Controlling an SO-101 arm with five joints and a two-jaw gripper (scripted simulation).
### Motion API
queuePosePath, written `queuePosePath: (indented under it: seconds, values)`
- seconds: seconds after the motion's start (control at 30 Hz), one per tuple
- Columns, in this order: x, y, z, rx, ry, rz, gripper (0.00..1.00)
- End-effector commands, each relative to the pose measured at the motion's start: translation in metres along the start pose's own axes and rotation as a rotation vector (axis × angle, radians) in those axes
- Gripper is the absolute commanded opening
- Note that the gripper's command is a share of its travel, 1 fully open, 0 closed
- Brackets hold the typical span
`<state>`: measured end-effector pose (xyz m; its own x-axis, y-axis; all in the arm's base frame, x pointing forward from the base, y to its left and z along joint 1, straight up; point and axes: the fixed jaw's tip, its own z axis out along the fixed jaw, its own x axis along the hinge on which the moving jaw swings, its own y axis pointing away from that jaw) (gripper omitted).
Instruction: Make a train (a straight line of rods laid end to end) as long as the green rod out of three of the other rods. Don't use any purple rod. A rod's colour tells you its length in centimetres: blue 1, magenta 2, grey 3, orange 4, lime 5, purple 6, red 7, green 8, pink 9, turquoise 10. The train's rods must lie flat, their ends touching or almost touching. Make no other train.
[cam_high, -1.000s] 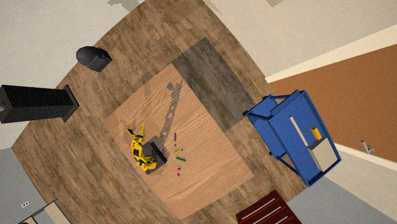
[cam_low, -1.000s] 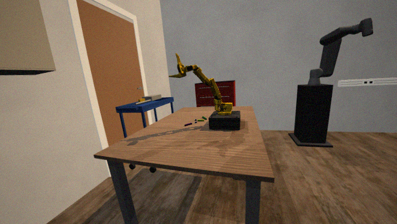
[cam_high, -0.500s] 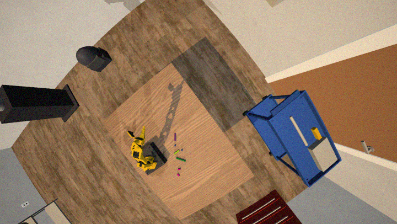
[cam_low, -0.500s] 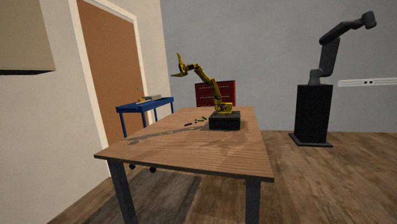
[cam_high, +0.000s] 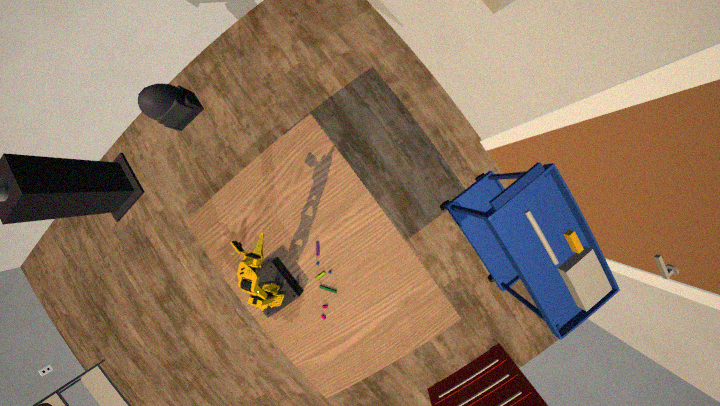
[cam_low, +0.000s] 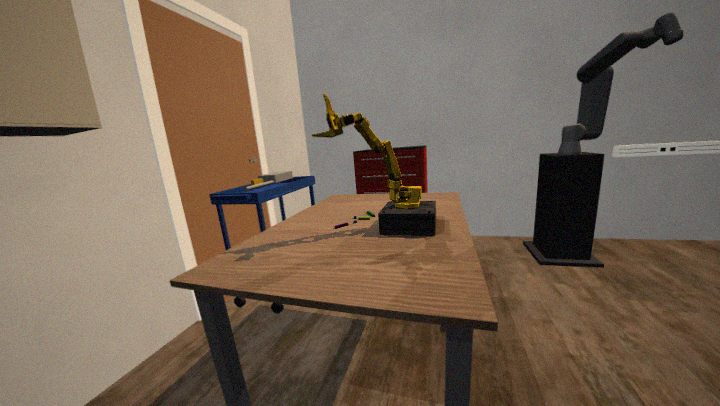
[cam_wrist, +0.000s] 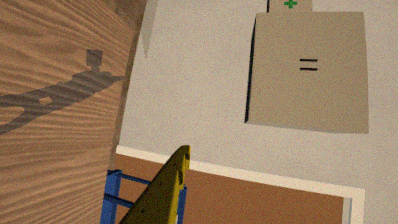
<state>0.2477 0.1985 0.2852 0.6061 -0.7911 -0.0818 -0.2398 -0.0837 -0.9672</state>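
Note:
Several small rods lie flat on the wooden table beside the arm's black base (cam_high: 287, 277). The green rod (cam_high: 327, 288) lies in the middle of them. A lime rod (cam_high: 320, 275) and a blue rod (cam_high: 330, 271) lie just above it, then another blue rod (cam_high: 317, 262) and a purple rod (cam_high: 317, 247). Two magenta rods (cam_high: 325, 305) (cam_high: 323, 316) lie below the green one. All the rods lie apart from each other. My gripper (cam_high: 248, 244) is wide open and empty. It is raised high above the table (cam_low: 327, 123), far from the rods. The wrist view shows one yellow jaw (cam_wrist: 160, 192), the wall and the table's edge.
A blue side table (cam_high: 534, 242) stands to the right, by a brown door. A red drawer cabinet (cam_low: 390, 168) stands behind the table. A grey arm on a black pedestal (cam_low: 569, 201) stands on the floor. A beige wall cabinet (cam_wrist: 307, 70) hangs in the wrist view.

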Motion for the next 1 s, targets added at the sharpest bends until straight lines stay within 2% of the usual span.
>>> queuePosePath:
  seconds: [0.0,0.2,0.97]
  values:
    - [0.005,0.000,-0.006,-0.010,0.015,-0.010,1.00]
    - [0.008,0.001,-0.011,-0.018,0.024,-0.015,1.00]
    - [0.012,-0.013,-0.029,0.036,0.040,-0.021,1.00]
